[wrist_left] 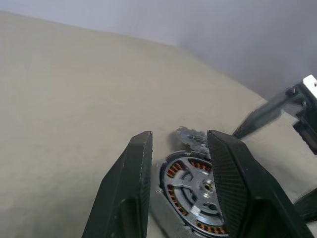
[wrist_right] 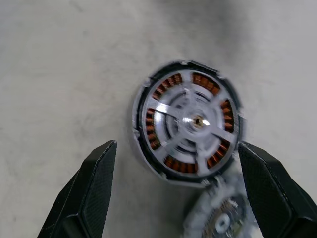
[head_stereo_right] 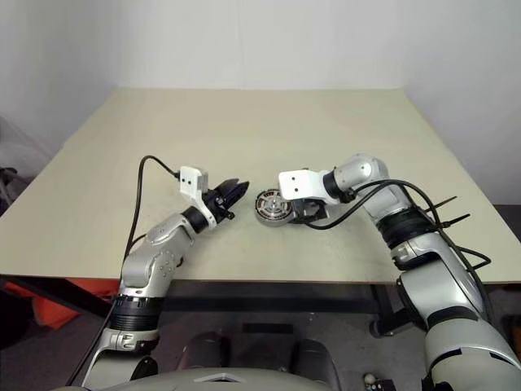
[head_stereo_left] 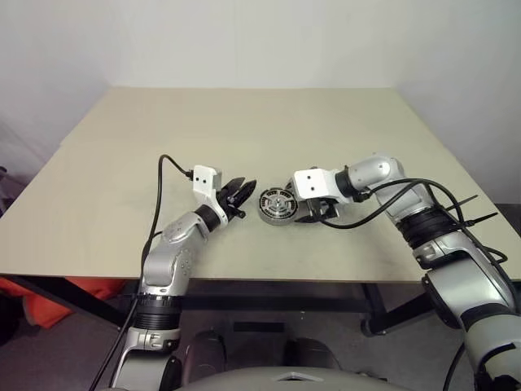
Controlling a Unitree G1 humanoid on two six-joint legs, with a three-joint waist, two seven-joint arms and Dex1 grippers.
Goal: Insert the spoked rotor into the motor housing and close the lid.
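Both grippers are flanking the motor housing on the table: left gripper standing partly open, empty; right gripper gaping wide, the spoked rotor sitting inside the housing.

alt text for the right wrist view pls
The motor housing sits on the beige table, seen from above, its copper windings visible behind silver spokes. The right gripper hangs over it, its two black fingers wide apart, touching nothing.
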